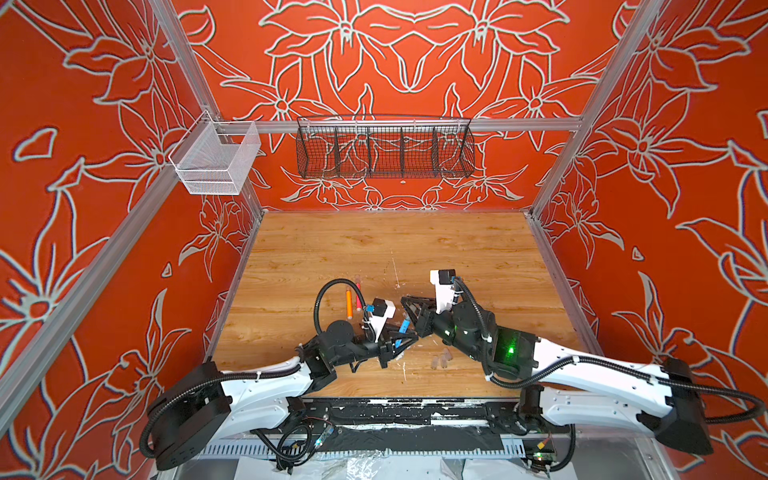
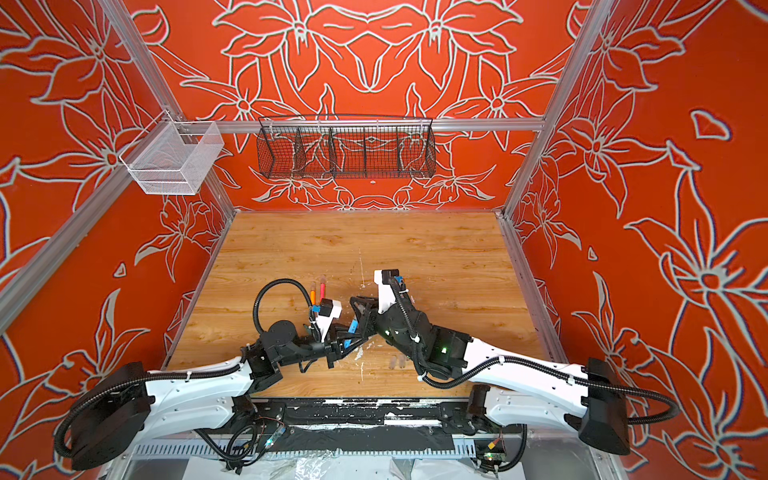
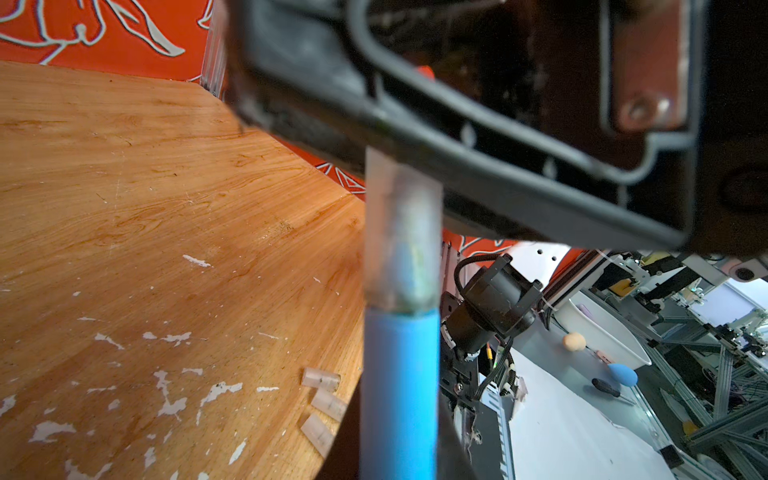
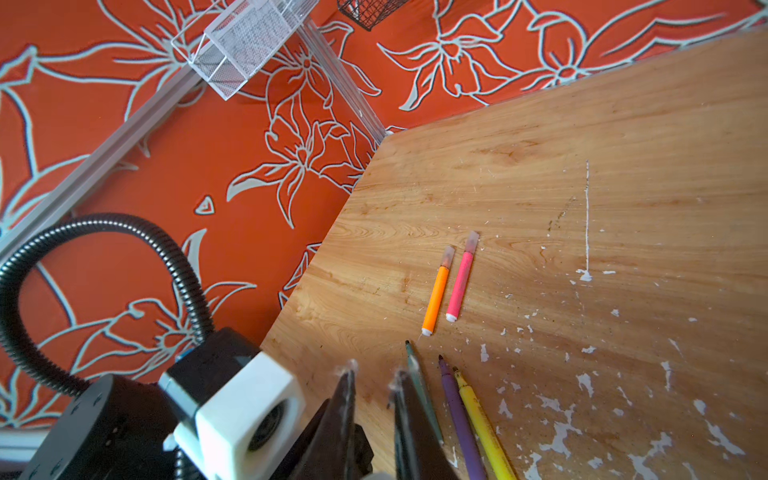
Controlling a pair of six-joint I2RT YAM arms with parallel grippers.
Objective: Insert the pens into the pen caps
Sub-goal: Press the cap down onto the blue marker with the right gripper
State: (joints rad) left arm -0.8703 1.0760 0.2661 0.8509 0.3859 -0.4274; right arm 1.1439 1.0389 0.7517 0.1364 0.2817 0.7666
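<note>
— What has the left arm got hold of?

— The left end effector (image 1: pixel 405 338) is clamped on the blue pen (image 3: pixel 399 374). It holds the pen up off the table (image 1: pixel 374 249), a bit tilted, near the front and about the middle.

— Is there a cap on it?

— Yes, a clear cap (image 3: pixel 403 232) sits over the tip, with its rim right against the blue barrel. The other end of it runs in behind the right end effector (image 4: pixel 373 374). Those fingers are drawn in to a narrow gap and, as far as I can make out, they are pinching that cap.

— Where are the rest of the pens?

— The orange pen (image 4: pixel 435 299) and the pink pen (image 4: pixel 460 286) lie side by side on the table, farther back and left of where the arms meet. Each is capped at its far end. The green pen (image 4: pixel 415 370), the purple pen (image 4: pixel 457 407) and the yellow pen (image 4: pixel 482 419) lie close together by the right end effector's fingers, tips bare. One finger partly hides the green one.

— Any spare caps?

— Three loose caps (image 3: pixel 321 379) lie in a small cluster on the table near its front edge, close to one another, between the two arms.
</note>
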